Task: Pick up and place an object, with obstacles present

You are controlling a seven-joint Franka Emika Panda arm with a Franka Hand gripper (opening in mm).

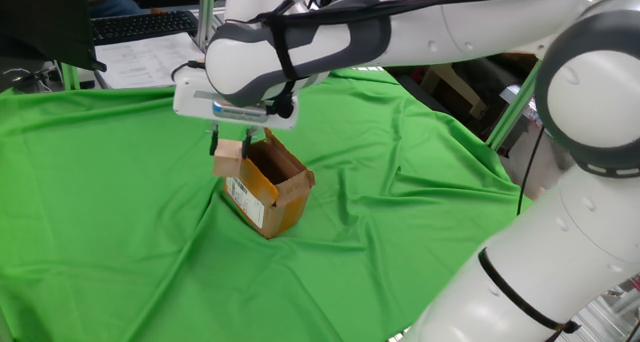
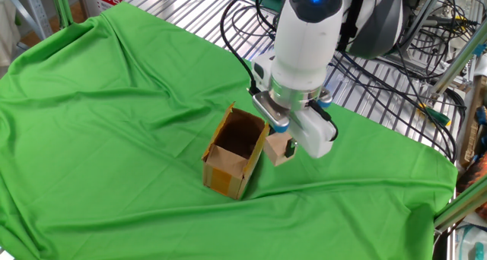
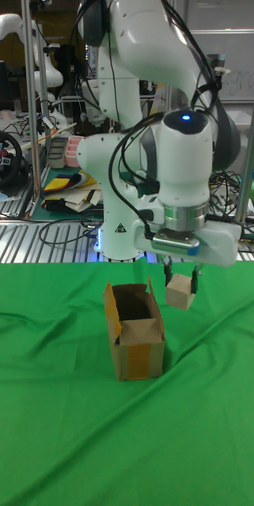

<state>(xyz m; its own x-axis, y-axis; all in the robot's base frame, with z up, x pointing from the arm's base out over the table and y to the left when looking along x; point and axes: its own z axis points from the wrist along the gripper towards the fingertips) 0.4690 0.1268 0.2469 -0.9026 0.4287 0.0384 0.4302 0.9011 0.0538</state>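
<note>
The object, a small light-tan wooden cube [image 1: 228, 153] [image 2: 278, 148] [image 3: 179, 294], hangs well above the green cloth with my gripper [image 1: 232, 144] [image 2: 281, 141] [image 3: 180, 285] shut on it. It sits right beside the obstacle, a brown cardboard box [image 1: 268, 190] [image 2: 234, 153] [image 3: 136, 329] with raised flaps and an open top. A white label shows on the box's side in one fixed view. In the tall fixed view the cube is right of the box's upper flap and outside the box.
A rumpled green cloth [image 2: 114, 138] covers the table. A metal wire shelf with cables [image 2: 380, 85] borders one side. A keyboard and papers [image 1: 140, 42] lie beyond the far edge. Green-taped frame posts [image 1: 525, 87] stand at the corners.
</note>
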